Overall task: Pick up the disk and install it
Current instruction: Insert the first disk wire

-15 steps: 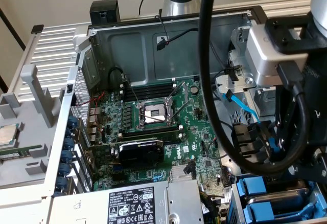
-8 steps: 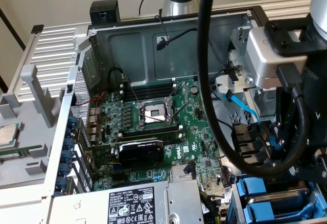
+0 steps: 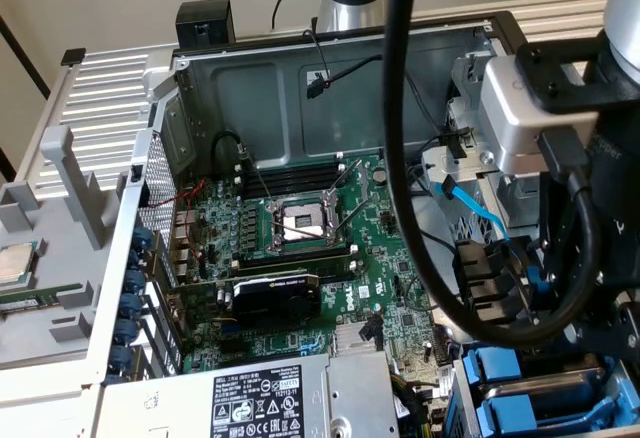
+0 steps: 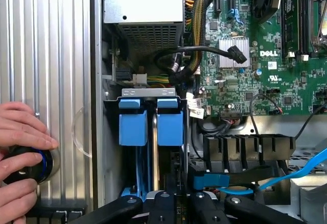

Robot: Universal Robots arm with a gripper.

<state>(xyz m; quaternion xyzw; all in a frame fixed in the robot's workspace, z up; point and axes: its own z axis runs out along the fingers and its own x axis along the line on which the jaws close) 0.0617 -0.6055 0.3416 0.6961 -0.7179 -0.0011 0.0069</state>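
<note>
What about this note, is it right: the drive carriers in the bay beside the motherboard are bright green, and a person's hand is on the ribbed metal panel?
Not quite: the wrist view shows the drive carriers bright blue, not green. The rest holds: they sit in the bay beside the motherboard, and a person's hand is on the ribbed metal panel.

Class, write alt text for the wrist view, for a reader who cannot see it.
Two blue drive carriers stand in the bay of an open computer case, just beyond the black claw. A person's hands rest on ribbed metal beside it.
</note>
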